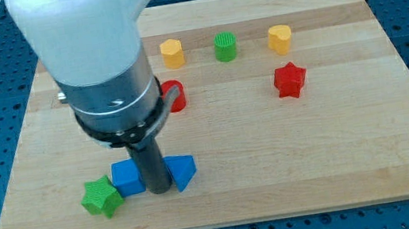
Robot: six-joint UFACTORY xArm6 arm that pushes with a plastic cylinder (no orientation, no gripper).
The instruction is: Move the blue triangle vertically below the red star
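Observation:
The blue triangle lies near the board's bottom edge, left of centre. The red star sits far to the right and higher up. My tip stands right against the triangle's left side, between it and a blue cube. The rod and the arm's grey and white body rise above it and hide part of the board's upper left.
A green star lies left of the blue cube. A red cylinder is partly hidden behind the arm. A yellow hexagon, a green cylinder and a yellow heart form a row near the top. The wooden board lies on a blue perforated table.

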